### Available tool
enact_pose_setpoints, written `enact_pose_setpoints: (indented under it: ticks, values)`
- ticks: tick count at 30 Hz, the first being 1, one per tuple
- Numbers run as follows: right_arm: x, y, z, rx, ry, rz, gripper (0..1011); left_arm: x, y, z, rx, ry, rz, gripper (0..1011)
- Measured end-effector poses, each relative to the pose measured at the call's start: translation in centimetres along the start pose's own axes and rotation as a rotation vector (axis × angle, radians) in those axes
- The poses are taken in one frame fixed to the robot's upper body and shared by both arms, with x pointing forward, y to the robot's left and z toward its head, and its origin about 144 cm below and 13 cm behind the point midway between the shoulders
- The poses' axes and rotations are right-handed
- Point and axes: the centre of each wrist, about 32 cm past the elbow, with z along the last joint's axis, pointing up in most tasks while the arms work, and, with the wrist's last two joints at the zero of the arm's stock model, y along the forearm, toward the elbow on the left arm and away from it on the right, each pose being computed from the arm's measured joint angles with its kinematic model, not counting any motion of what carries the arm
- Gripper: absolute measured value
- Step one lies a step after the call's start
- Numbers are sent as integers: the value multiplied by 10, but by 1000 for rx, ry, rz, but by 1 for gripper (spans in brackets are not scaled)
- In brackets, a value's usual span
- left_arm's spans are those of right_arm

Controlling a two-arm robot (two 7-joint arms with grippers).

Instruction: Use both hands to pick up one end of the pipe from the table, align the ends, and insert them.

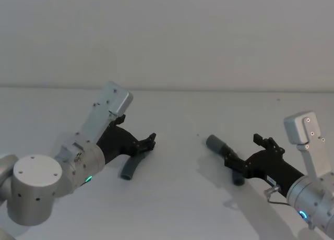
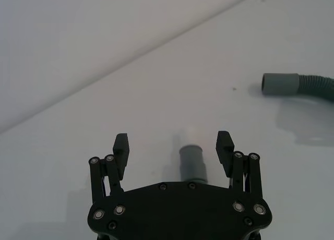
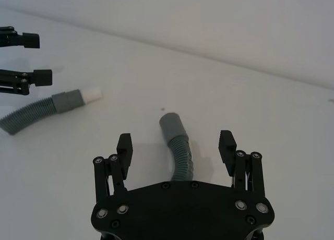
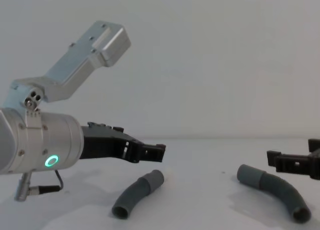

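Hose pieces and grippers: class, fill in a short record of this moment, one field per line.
left gripper: open, held above the shorter hose piece, not touching it
right gripper: open, held above the longer hose piece, not touching it
shorter hose piece: lying on the table, with a white sleeve at its cuff end
longer hose piece: lying on the table, ending in a plain grey cuff
join: not made; the two ends lie apart
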Motion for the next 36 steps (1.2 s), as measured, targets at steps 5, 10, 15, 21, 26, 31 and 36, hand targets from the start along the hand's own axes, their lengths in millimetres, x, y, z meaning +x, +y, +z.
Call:
enact_pose_setpoints:
  ticks: [5, 10, 15, 21, 26, 31, 36]
  values:
    - [1, -1, 0, -21, 2, 9, 1000, -3, 2, 4, 31, 7, -9, 1001]
    - [2, -2, 0, -33, 4, 15, 1000, -6, 4, 6, 55, 22, -11, 1001]
    - [3, -2, 0, -40, 5, 18, 1000, -9, 7, 7, 80, 43, -8, 1001]
    - [3, -2, 0, -46, 6, 21, 1000, -13, 9, 7, 98, 67, -5, 1001]
    - [3, -2, -1, -50, 7, 22, 1000, -15, 10, 7, 120, 89, -1, 1001]
    - [3, -2, -1, -52, 7, 22, 1000, -17, 10, 7, 139, 99, 0, 1001]
    - [3, -3, -1, -53, 7, 23, 1000, -18, 9, 7, 155, 105, 0, 1001]
